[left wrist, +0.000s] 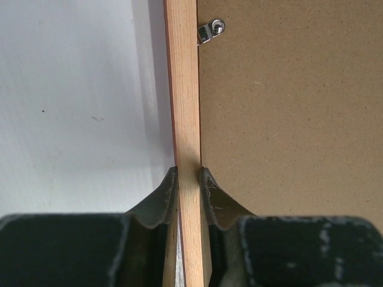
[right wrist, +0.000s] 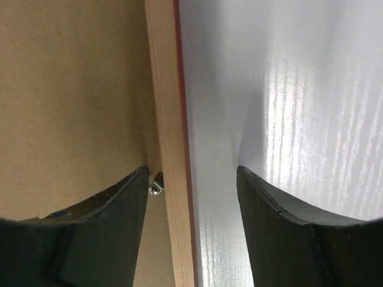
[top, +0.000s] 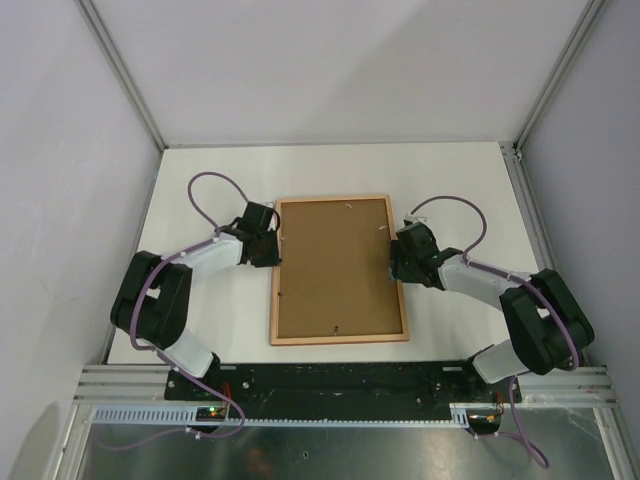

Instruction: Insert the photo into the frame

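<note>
The frame (top: pixel 340 337) lies back-up between the side edges of the bench (top: pixel 200 180); my left tool (left wrist: pixel 188 173) clamps its rail, my right tool (right wrist: pixel 191 170) straddles the other, apart

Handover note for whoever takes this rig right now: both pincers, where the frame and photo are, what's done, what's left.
Frame: face down on the table, backing board seated in it.
Left pincer: shut on the frame's left rail.
Right pincer: open, straddling the right rail.
Photo: not in view; it may be under the board, but that cannot be told.
Left: confirm the photo is inside, check the clips, release.
</note>
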Available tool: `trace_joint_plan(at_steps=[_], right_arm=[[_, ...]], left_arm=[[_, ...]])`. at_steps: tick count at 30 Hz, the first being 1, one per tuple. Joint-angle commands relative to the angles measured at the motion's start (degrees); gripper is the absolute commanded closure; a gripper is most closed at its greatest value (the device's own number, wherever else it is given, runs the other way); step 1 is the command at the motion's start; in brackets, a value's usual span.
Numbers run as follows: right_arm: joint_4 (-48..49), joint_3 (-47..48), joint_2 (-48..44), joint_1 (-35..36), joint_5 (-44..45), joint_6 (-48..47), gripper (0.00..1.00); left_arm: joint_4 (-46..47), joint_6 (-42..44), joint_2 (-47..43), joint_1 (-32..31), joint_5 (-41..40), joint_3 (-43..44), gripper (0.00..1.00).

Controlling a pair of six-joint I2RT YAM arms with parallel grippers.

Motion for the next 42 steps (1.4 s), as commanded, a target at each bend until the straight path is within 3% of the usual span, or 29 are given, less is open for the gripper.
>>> trace_joint_plan(at_steps=[1, 7, 17, 33, 42], right_arm=[[-1.11, 3.58, -0.41, -1.76, 2.11, -1.41, 0.33], [1.33, 11.79, 6.87, -4.81, 3.98, -3.15, 0.25], [4.53, 23.41, 18.72, -6.06, 7.22, 2.68, 0.24], [0.90, 31.38, 27.92, -4.82, 13.83, 7.53, 0.29], [-1.67, 30.38, 27.59, -3.85, 11.63, 6.62, 0.34]], left_arm=[[-3.26, 2.97, 2.25, -0.68, 2.01, -0.93, 1.00], [-4.79, 3.74, 3.75, -1.28, 2.89, 0.08, 1.00], [-4.95, 3.47, 3.51, -1.55, 3.67, 0.46, 1.00], [-4.98, 3.10, 4.04, -1.66, 4.24, 1.14, 1.00], [-5.00, 2.33, 4.27, -1.58, 4.08, 1.66, 1.00]])
